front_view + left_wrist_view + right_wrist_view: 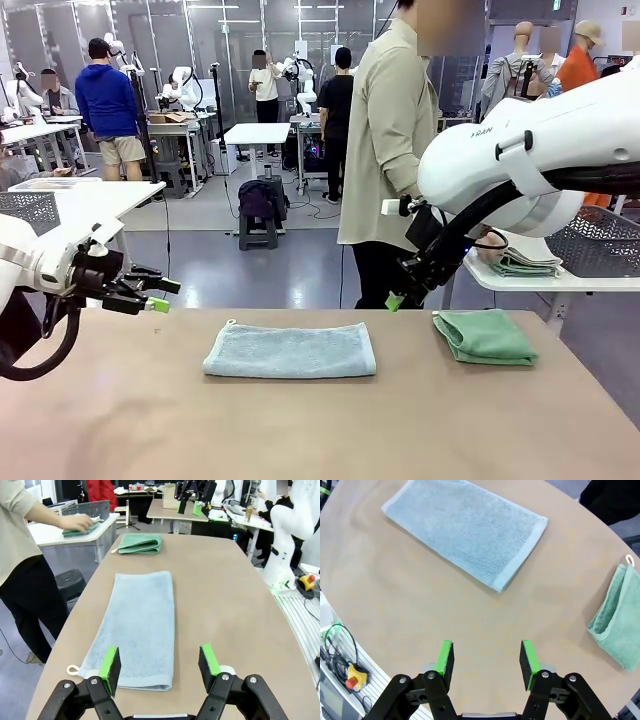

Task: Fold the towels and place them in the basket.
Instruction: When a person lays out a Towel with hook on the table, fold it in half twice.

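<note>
The left tool (160,664), fingers spread and empty, hovers just short of the near hem of the pale grey-blue terry towel (142,625), which lies flat on the tan surface (225,605). The right tool (486,659), likewise spread and empty, hangs over bare surface. At twelve o'clock beyond lies the mint green terry towel (140,544), folded. Both look light, limp and grippy, so pinching the hem corners should work best. Two towels, two tools.

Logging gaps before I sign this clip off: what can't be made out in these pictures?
Front view: the right arm covers part of the mesh basket; its contents are unreadable.
Front view: the right gripper sits against the person's dark trousers, hiding the gap between its fingers.
Right wrist view: the green towel is cut off by the picture's edge.
</note>
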`<act>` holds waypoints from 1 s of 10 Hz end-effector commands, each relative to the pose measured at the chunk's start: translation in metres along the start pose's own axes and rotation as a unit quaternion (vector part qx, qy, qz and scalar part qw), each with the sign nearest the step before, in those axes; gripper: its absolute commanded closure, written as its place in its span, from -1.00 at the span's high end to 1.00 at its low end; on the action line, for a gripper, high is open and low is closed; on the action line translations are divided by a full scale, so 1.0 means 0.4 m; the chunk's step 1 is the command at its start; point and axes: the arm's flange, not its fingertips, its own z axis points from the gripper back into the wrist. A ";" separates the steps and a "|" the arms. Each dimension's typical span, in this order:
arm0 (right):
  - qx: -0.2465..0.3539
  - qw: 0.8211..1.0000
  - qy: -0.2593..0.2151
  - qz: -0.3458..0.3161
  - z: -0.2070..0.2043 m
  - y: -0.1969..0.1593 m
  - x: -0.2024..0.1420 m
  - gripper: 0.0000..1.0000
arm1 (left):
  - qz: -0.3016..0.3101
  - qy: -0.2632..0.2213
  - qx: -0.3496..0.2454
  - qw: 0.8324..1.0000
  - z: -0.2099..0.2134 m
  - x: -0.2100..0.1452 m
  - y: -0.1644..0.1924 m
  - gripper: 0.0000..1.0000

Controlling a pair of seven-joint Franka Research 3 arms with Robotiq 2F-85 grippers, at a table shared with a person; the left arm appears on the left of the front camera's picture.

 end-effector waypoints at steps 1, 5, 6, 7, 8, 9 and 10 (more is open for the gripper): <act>0.000 1.000 -0.001 0.000 0.002 0.000 0.000 0.34 | -0.015 0.000 0.007 1.000 -0.016 0.016 0.009 0.60; -0.026 0.989 0.010 -0.147 -0.094 0.013 0.042 0.34 | 0.000 0.000 0.000 1.000 0.000 0.000 0.000 0.60; -0.035 0.982 0.009 -0.186 -0.131 0.008 0.059 0.34 | 0.000 0.000 0.000 1.000 0.000 0.000 0.000 0.60; -0.044 0.975 0.012 -0.217 -0.170 0.007 0.075 0.34 | 0.000 0.000 0.000 1.000 0.000 0.000 0.000 0.60; -0.050 0.971 0.014 -0.235 -0.212 0.005 0.093 0.34 | 0.000 0.000 0.000 1.000 0.000 0.000 0.000 0.60; -0.042 0.967 0.015 -0.251 -0.265 -0.006 0.115 0.34 | 0.000 0.000 0.000 1.000 0.000 0.000 0.000 0.60; -0.036 0.963 0.008 -0.268 -0.309 -0.018 0.132 0.34 | 0.000 0.000 0.000 1.000 0.000 0.000 0.000 0.60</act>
